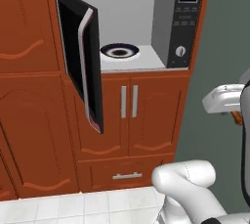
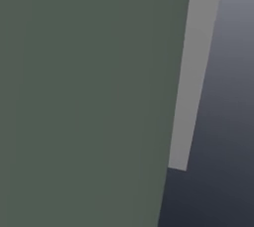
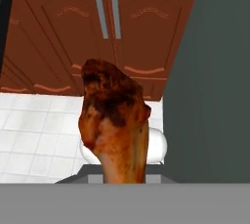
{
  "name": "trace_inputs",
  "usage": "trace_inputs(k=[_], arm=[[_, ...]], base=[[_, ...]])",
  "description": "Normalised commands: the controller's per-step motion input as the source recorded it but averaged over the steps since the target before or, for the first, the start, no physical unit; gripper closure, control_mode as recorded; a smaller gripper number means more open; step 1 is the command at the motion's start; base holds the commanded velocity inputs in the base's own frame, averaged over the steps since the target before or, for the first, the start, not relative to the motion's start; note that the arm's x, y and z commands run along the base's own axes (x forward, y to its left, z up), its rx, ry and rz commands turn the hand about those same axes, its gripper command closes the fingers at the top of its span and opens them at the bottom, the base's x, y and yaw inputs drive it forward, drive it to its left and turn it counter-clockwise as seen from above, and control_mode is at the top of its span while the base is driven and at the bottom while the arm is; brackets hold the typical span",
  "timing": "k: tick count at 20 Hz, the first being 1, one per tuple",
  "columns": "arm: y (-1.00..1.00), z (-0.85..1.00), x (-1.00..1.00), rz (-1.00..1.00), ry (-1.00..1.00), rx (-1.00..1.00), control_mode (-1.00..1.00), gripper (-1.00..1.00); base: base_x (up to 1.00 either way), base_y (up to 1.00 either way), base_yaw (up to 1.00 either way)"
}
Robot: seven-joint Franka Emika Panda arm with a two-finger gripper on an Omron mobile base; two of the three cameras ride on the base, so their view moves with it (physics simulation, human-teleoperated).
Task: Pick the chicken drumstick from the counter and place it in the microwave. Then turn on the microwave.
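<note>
While gripped, chicken drumstick (image 3: 115,125) with lower end cut off.

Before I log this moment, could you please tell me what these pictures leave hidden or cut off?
- Space between the tool tips, hand view: covered by the chicken drumstick.
- Chicken drumstick, left base view: just an orange sliver beneath the white hand at the right edge.
- Microwave display, left base view: too small to read.
- Right base view: a grey wall blocks the kitchen.
</note>
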Motion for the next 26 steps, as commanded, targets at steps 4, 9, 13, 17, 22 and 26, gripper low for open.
trace_inputs(k=[4, 9, 13, 17, 22, 26], arm=[[0.0, 0.0, 0.0, 0.0, 0.0, 0.0, 1.0, 1.0], [0.0, 0.0, 0.0, 0.0, 0.0, 0.0, 1.0, 1.0], [0.0, 0.0, 0.0, 0.0, 0.0, 0.0, 1.0, 1.0], [0.0, 0.0, 0.0, 0.0, 0.0, 0.0, 1.0, 1.0], [0.0, 0.0, 0.0, 0.0, 0.0, 0.0, 1.0, 1.0], [0.0, 0.0, 0.0, 0.0, 0.0, 0.0, 1.0, 1.0]], base=[[0.87, -0.16, 0.09], [0.8, -0.18, 0.11], [0.3, -0.19, 0.12], [0.0, -0.01, 0.09], [0.13, 0.0, 0.03], [0.04, 0.0, 0.01]])
